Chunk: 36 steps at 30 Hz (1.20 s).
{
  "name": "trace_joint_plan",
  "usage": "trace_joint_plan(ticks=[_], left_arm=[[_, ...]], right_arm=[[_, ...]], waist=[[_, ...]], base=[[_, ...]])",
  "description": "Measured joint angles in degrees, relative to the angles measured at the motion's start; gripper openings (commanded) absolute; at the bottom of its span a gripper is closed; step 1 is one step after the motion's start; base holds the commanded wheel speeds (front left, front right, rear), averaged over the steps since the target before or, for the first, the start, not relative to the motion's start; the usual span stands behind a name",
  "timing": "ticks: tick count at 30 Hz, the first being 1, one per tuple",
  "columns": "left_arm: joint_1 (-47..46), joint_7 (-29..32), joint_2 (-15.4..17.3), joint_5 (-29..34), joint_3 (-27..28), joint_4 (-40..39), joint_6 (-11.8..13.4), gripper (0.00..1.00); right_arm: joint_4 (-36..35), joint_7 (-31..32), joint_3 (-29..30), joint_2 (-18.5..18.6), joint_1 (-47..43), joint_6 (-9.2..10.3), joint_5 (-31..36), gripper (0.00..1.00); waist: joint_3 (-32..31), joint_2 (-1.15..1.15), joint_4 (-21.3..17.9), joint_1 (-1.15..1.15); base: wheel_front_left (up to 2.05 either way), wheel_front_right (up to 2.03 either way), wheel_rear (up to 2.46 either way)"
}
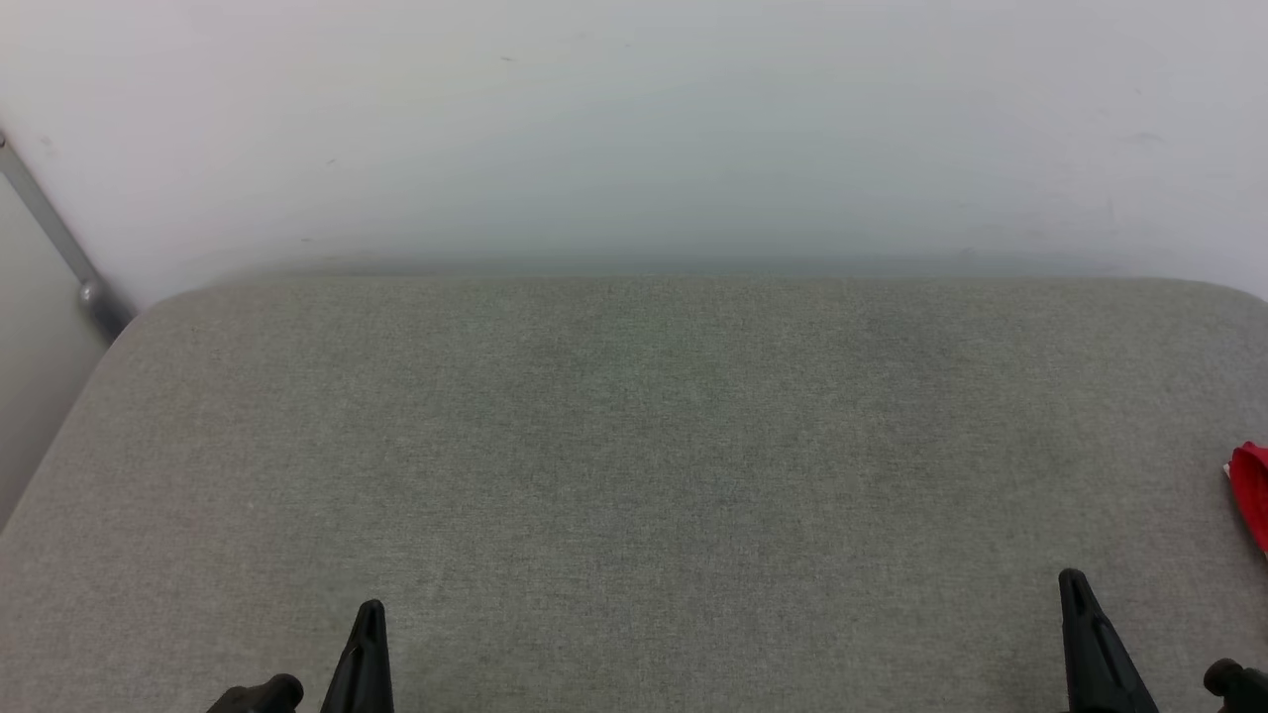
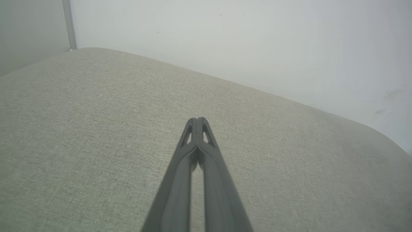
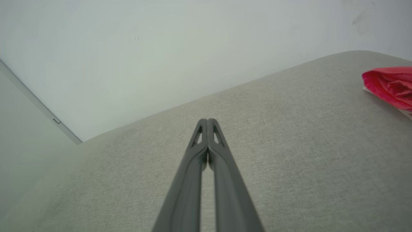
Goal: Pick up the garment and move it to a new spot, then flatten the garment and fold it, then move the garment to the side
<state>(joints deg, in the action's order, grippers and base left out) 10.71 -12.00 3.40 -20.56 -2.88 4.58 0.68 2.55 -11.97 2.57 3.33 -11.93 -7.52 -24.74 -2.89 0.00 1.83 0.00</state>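
The red garment lies at the right edge of the grey cushion, apart from the left gripper and the right gripper, which sit near the front edge, each with its fingers pressed together, holding nothing.

The left hand has 2 long, dark grey fingers tapering to thin tips, each with a small triangular cut-out near the end. The right hand matches. A rounded black knob flanks each.
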Motion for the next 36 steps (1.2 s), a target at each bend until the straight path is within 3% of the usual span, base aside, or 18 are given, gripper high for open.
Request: trace_joint_plan(ticks=[36], left_arm=[[-7.1,6.7,1.2,-33.0,2.2,4.3,-3.6,0.0]], right_arm=[[5.0,6.8,0.0,0.9,7.4,0.01,-31.0,0.0]], waist=[[1.0,0.0,-0.6,0.0]], base=[[0.0,0.0,0.0]])
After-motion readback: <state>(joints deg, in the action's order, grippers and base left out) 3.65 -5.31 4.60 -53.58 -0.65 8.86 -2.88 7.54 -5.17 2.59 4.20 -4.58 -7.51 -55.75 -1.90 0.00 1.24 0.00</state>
